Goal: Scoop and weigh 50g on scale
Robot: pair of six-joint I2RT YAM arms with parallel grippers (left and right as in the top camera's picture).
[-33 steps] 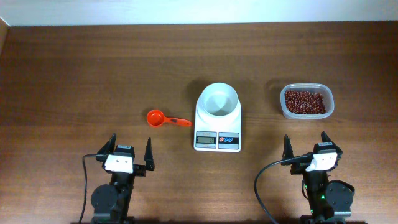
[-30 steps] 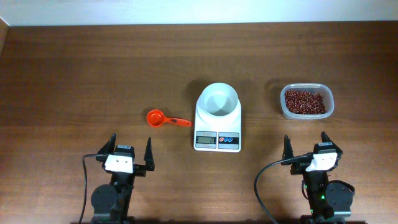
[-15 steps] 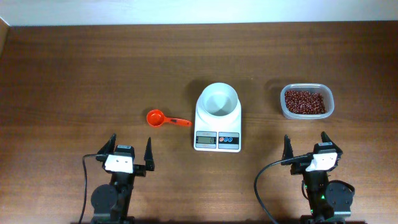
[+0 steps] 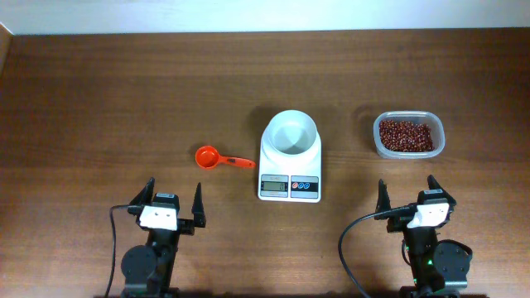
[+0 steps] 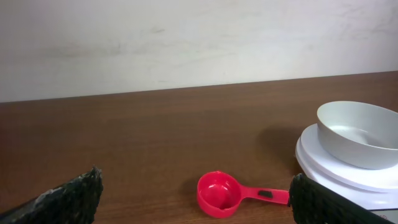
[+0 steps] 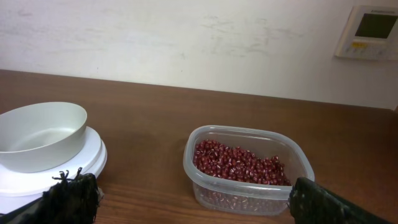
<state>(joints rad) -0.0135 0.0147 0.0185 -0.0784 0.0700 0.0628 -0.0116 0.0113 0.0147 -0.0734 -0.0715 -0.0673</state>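
The white scale [image 4: 290, 165] stands mid-table with an empty white bowl [image 4: 291, 133] on top; it also shows at the right of the left wrist view [image 5: 348, 168] and the left of the right wrist view [image 6: 37, 168]. The red-brown beans [image 4: 406, 135] fill a clear tub [image 6: 249, 168] to its right. An orange-red scoop [image 4: 214, 157] lies left of the scale, handle toward it, seen between the left fingers [image 5: 224, 193]. My left gripper [image 4: 175, 199] is open near the front edge, in front of the scoop. Open too, my right gripper [image 4: 408, 192] sits in front of the tub, holding nothing.
Brown wooden table [image 4: 99, 108] with a pale wall behind. A wall controller [image 6: 372, 31] hangs at the upper right in the right wrist view. Black cables [image 4: 348, 240] trail from both arm bases at the front edge.
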